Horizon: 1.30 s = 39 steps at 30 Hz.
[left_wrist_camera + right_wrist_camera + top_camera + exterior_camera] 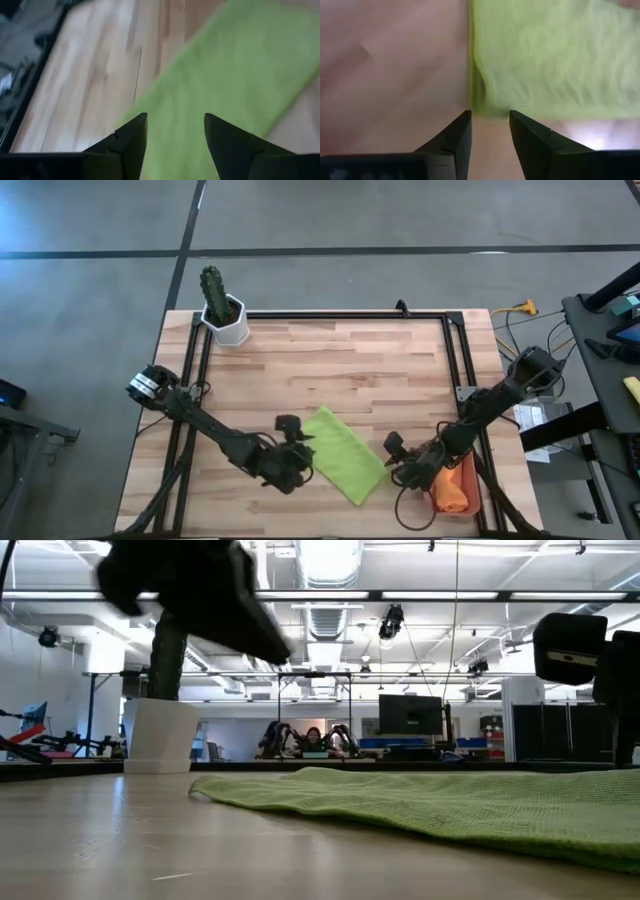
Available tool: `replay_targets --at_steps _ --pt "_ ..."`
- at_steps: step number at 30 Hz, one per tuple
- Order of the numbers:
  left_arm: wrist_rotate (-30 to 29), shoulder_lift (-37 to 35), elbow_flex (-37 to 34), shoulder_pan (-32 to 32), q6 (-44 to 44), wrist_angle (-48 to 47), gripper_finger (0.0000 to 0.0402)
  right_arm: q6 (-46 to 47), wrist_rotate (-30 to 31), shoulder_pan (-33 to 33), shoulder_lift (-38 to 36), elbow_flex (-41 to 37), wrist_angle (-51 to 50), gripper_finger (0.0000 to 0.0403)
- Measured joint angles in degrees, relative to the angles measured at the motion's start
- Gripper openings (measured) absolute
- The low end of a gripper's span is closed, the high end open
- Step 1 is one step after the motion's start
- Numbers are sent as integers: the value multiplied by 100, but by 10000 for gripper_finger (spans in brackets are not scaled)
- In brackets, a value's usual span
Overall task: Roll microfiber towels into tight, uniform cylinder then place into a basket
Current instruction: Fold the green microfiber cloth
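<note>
The soft lime green towel (345, 452) lies flat on the wooden table (330, 360) between the spread, empty left gripper (175, 131) and right gripper (490, 120), so a pinch at one thin edge might slip and make a loose, crooked roll.

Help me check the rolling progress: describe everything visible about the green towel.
The green towel is lime microfiber with a fine woven texture, lying flat and unrolled as a long folded strip, set diagonally on the wooden table. The left gripper, open, is at one long edge; the right gripper, at its other side, holds nothing.
</note>
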Motion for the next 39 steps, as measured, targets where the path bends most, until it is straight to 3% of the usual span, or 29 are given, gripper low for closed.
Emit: replay_targets --at_steps 6,9,11,16,20,25,29,35,39 --pt "-21 289 0 308 654 1734 180 167 845 153 -391 248 -1325 101" --pt "92 599 -2 551 660 2497 180 217 1182 163 -733 294 -1346 79" --pt "481 849 20 684 694 2867 180 205 1070 142 -958 287 -1143 62" --pt "1256 1490 197 756 656 3768 180 192 -196 -70 -1159 114 -321 22" --pt "2158 2186 396 706 657 5109 180 281 -363 -221 -857 -21 58 10" --pt "2339 2551 808 650 438 4520 180 307 -348 -376 -586 51 123 9" --pt "2544 2554 948 649 96 3395 180 461 -333 -451 -527 112 180 9" --pt "2493 2230 963 621 -349 1665 180 794 -334 -565 -535 110 826 9" --pt "2542 2045 846 562 -409 1271 180 961 -360 -699 -367 102 1336 9"
